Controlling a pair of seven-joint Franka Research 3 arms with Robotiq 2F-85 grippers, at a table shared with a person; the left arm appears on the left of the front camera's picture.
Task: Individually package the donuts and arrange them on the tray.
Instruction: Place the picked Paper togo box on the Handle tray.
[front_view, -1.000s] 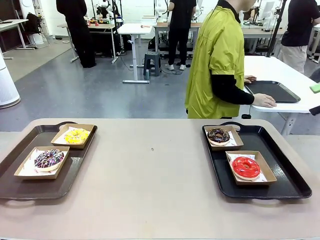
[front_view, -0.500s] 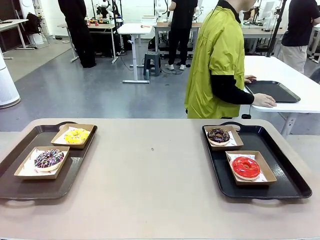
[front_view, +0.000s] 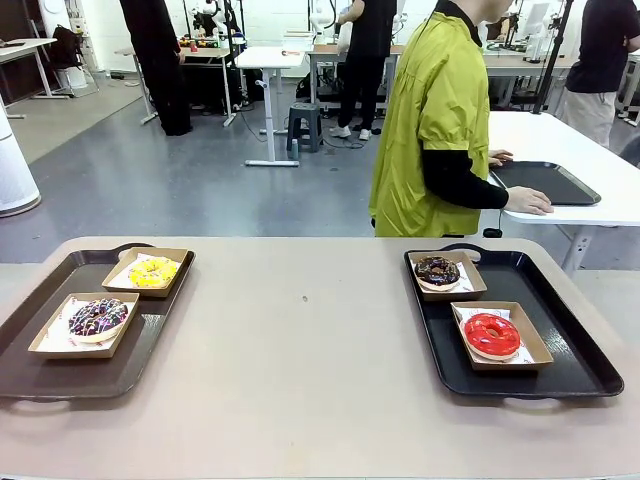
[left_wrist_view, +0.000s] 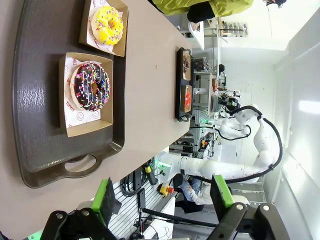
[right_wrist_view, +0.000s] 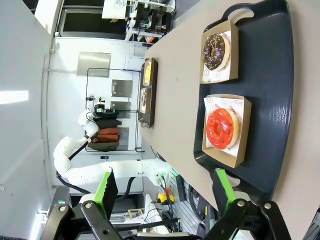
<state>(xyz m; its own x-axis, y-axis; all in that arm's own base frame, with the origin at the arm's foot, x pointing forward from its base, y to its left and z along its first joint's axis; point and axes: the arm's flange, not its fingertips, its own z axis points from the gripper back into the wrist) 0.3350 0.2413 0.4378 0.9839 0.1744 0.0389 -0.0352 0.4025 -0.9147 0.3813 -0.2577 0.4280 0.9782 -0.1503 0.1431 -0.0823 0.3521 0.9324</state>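
A wide beige surface (front_view: 310, 370) is carrying two dark trays, each holding two boxed donuts: sprinkled (front_view: 98, 317) and yellow (front_view: 153, 271) on the left tray (front_view: 60, 375), chocolate (front_view: 437, 269) and red (front_view: 492, 334) on the right tray (front_view: 560, 370). Both the left gripper (left_wrist_view: 162, 197) and the right gripper (right_wrist_view: 165, 192) are hanging released, grasping nothing. Any reach is risking fingers denting soft icing or nudging a light box (front_view: 40, 345) across the tray.
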